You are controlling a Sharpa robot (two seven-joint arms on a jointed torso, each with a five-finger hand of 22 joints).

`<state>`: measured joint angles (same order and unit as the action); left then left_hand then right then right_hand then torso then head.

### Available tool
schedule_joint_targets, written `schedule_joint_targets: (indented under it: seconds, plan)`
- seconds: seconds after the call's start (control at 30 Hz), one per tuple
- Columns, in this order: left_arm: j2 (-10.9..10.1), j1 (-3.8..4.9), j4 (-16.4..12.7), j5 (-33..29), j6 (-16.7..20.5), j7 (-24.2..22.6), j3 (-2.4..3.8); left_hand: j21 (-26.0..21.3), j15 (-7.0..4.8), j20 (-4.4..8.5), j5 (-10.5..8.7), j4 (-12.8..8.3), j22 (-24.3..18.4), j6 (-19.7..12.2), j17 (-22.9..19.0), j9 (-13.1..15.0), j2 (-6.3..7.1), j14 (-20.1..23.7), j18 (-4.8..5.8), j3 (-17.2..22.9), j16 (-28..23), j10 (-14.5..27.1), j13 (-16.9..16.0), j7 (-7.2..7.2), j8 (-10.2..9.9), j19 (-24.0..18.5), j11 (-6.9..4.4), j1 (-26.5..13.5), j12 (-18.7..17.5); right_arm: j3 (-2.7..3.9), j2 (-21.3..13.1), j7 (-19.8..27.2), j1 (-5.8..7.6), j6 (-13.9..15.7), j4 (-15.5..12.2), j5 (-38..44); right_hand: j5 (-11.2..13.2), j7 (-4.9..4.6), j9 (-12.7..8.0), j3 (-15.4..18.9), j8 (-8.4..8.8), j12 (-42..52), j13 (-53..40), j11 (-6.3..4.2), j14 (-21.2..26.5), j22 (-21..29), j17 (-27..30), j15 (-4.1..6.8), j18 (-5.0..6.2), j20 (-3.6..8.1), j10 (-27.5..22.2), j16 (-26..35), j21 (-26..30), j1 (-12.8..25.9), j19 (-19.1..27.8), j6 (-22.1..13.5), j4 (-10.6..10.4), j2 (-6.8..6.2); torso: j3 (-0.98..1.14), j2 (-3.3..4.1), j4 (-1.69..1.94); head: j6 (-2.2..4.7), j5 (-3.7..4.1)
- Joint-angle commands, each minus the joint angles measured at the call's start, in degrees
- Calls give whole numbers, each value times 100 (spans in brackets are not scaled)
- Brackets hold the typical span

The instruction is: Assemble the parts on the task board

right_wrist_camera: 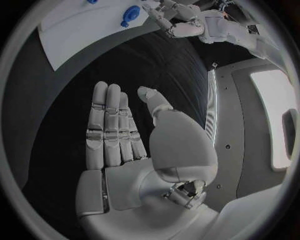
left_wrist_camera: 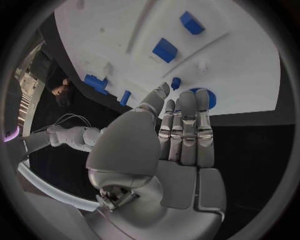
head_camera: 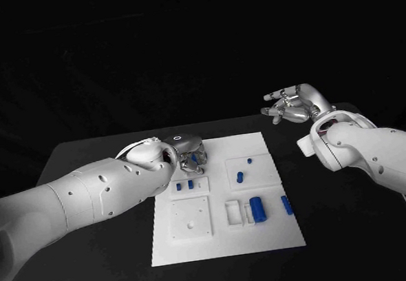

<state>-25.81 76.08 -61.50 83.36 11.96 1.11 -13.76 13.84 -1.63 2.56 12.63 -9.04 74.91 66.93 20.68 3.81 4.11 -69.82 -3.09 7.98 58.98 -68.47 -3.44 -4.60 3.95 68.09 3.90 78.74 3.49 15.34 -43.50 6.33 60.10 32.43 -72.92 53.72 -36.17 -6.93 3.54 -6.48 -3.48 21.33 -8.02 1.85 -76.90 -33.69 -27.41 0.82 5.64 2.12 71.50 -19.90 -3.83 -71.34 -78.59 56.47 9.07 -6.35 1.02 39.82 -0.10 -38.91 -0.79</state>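
The white task board [head_camera: 225, 238] lies in the middle of the black table. My left hand [head_camera: 190, 157] hovers over the board's far left part, fingers straight and side by side, thumb apart, holding nothing [left_wrist_camera: 181, 135]. Just past its fingertips sits a round blue part [left_wrist_camera: 210, 98], with a small blue part [left_wrist_camera: 175, 82] close beside it. A blue cylinder [head_camera: 258, 208] lies in the near right area next to a slim blue piece [head_camera: 286, 204]. My right hand [head_camera: 293, 104] is raised beyond the board's far right corner, flat and empty [right_wrist_camera: 119, 135].
More blue parts lie on the board: a pair [head_camera: 187, 183] near my left hand, and small ones [head_camera: 240, 175] [head_camera: 250, 160] in the right middle panel. A square plate [head_camera: 191, 218] with holes sits near left. Bare black table surrounds the board.
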Motion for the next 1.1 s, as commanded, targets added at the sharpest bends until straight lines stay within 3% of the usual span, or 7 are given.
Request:
schedule_joint_targets:
  seconds: [0.03, 0.37, 0.6, 0.73, 0.77, 1.1]
  plan:
    - [30, -16, 39, 59, -77, -62, 2, 7, 8, 8, 29, -42, 136, 4, 15, -5, -61, -43, -67, 44, 54, 29, 10, -20, -37, 32, -9, 53, -21, 4, 4, 100, -2, -62, -11, -8, -10, -47, -6, 3, 7, -269, 242, 30, -116, 478, 239, -32, -34, -75, 146, 363, -44, 2, 58, 8, 3, 13, 0, 3, 0, -3, 6]
    - [88, -88, 181, 62, 82, -196, 3, 187, -66, 70, 35, -107, 149, -19, 18, -18, -161, -130, -60, 257, 125, 74, 18, 13, -40, 40, -59, 75, -25, 4, 11, 106, -2, -135, -16, -21, -46, -94, -5, -342, 7, -1384, 431, 161, -213, 1513, 990, -187, 10, -246, 285, 1288, -8, 167, 338, 31, 8, 11, -3, 18, -7, -10, 16]
    - [123, -121, 250, 49, 120, -252, 3, 404, -77, 81, 13, -131, 139, -47, 19, -19, -127, -209, -66, 401, 159, 49, 16, 17, -41, -12, -68, -7, -22, 4, 9, 114, -2, -148, -28, -35, -54, -90, 0, -383, -4, -1667, 436, 179, -400, 2264, 1304, -197, -6, -246, 362, 1569, -70, 194, 202, 33, 21, -6, 1, 10, -4, -39, 37]
    - [141, -144, 272, 35, 118, -270, 3, 435, -78, 80, 1, -126, 135, -139, 18, -23, -107, -216, -66, 410, 160, 56, 17, 28, -46, -18, -68, -27, -22, 4, 6, 115, -2, -146, -32, -38, -54, -90, 0, -383, -4, -1667, 436, 179, -400, 2264, 1304, -197, -6, -246, 362, 1569, -70, 194, 202, 33, 21, -6, 0, 9, 2, -49, 47]
    - [145, -150, 278, 32, 121, -271, 3, 442, -78, 80, -4, -126, 135, -168, 18, -23, -104, -220, -67, 415, 161, 56, 17, 33, -43, -18, -70, -27, -22, 4, 7, 116, -2, -146, -33, -40, -54, -102, -1, -367, -4, -1671, 437, 175, -401, 2569, 1352, -206, -7, -249, 352, 1560, -136, 195, 180, 18, 19, -18, 1, 12, 2, -45, 48]
    - [174, -183, 331, 23, -38, -250, 4, 557, -97, 91, 16, -140, 143, -144, 44, -21, -149, -315, -87, 519, 230, -16, 17, 4, -38, -19, -93, 17, -23, 4, 12, 118, -2, -156, -34, -51, -54, -102, -1, -367, -4, -1671, 437, 175, -401, 2569, 1352, -206, -7, -249, 352, 1560, -136, 195, 180, 18, 19, -18, 2, 5, -3, -77, 58]
